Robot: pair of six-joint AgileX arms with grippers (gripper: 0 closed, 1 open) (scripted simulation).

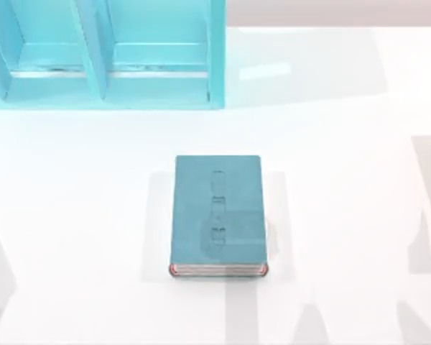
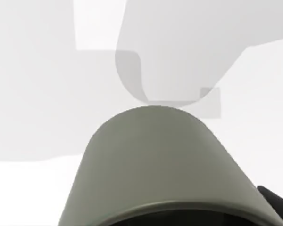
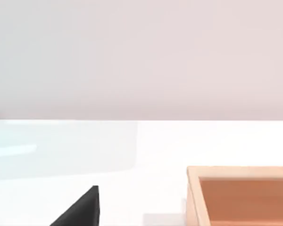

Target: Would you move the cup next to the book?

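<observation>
The teal-blue book (image 1: 218, 214) lies flat in the middle of the table, its pale page edges with reddish trim facing the front. The olive-grey cup (image 2: 160, 160) looms close in the left wrist view. It hangs above the white table and its rounded shadow falls farther off. A dark finger (image 2: 277, 203) of my left gripper presses against the cup's side, so the gripper is shut on it. A black part of my right gripper (image 3: 80, 211) shows low over the table on the left side of the right wrist view.
A light-blue shelf unit (image 1: 104, 54) stands at the back left of the table. A wooden box (image 3: 240, 195) with an open top sits near my right gripper. Arm shadows fall along the left and right edges in the top view.
</observation>
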